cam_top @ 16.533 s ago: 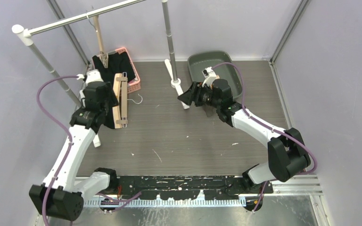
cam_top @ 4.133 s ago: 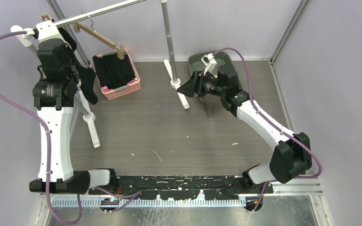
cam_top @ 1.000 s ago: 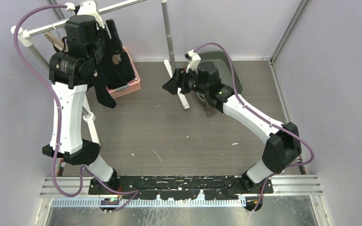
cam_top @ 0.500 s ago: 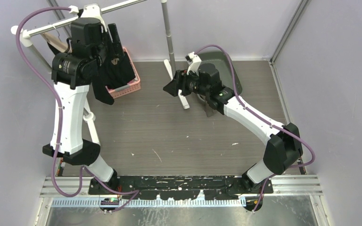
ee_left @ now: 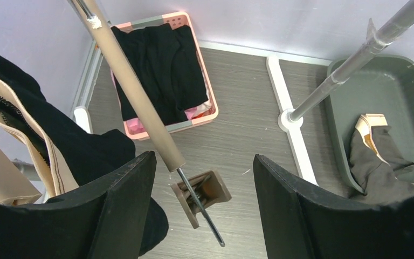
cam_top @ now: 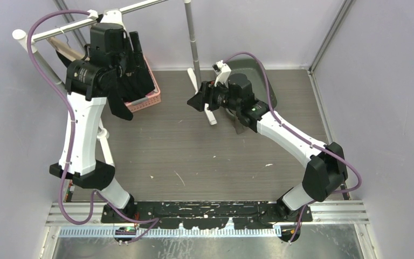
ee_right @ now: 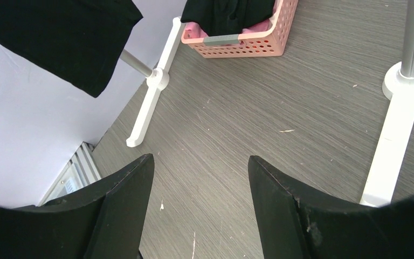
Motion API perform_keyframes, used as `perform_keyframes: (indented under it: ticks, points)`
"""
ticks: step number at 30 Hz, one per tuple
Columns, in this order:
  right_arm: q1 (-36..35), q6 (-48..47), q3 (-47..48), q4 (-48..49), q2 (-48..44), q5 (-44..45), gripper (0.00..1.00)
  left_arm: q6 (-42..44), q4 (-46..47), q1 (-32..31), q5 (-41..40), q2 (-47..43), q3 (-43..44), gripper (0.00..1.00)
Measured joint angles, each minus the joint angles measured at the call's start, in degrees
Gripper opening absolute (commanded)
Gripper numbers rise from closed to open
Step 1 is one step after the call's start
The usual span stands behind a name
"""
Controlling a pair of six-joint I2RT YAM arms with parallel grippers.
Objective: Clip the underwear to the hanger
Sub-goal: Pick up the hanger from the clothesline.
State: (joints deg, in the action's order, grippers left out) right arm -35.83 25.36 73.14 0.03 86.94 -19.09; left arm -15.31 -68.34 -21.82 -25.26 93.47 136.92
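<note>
Left gripper (ee_left: 204, 162) nudged right near the hanger (ee_left: 135, 91), jaws released, right gripper (ee_right: 200, 159) steady, jaws released too

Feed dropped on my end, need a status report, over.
Left fingers open, empty; right fingers open, empty, over the floor. Underwear hangs beside the hanger, clipped or not unclear. One bare clip dangles between left fingers, nothing blocking.

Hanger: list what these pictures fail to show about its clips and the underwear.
- Top view: left arm hides the clips of the hanger and most of the underwear.
- Left wrist view: only one clip in frame.
- There, what holds the underwear is cut off left.
</note>
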Motion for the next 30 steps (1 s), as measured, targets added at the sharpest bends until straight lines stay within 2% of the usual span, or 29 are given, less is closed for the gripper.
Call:
perform_keyframes:
  ticks: [30]
  points:
    - [0.00,0.24,-2.47,1.27,-2.82,0.00,0.70,0.96,-1.60,-1.01,-5.09,-2.75,-3.04,0.68]
